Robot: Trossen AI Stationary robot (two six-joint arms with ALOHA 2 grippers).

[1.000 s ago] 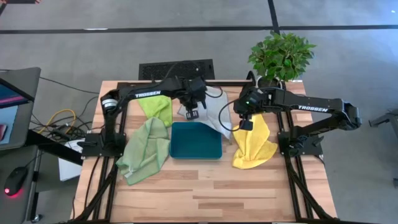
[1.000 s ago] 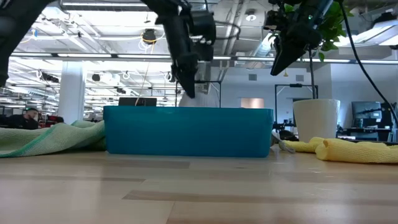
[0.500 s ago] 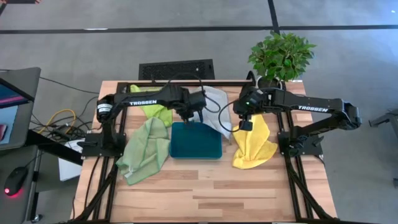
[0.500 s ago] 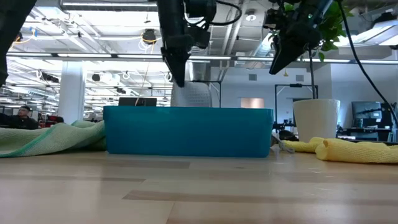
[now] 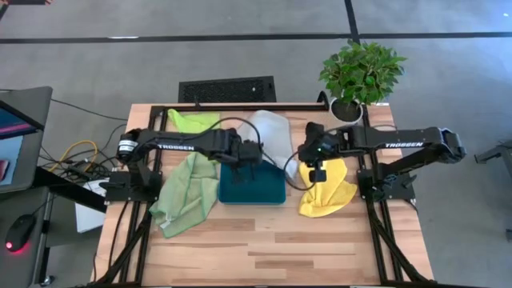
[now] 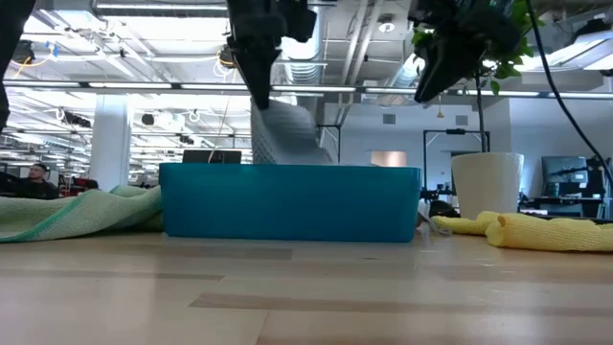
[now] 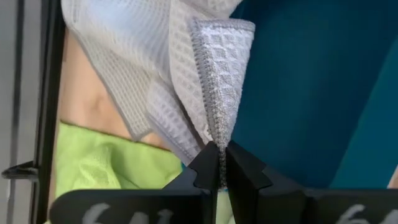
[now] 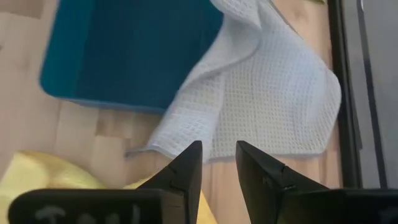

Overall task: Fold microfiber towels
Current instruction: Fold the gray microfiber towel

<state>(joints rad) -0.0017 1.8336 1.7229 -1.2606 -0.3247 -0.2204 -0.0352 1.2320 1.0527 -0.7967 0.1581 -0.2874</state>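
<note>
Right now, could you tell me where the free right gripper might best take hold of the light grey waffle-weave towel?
Probably the light grey waffle-weave towel at its loose hemmed corner lying flat on the wooden table beside the teal tray, approached from above. The left gripper already pinches another corner.

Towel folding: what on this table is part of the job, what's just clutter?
Job: grey towel, pinched in left pincer; lime towel; sage towel; yellow towel.
Clutter: teal tray, potted plant.
</note>
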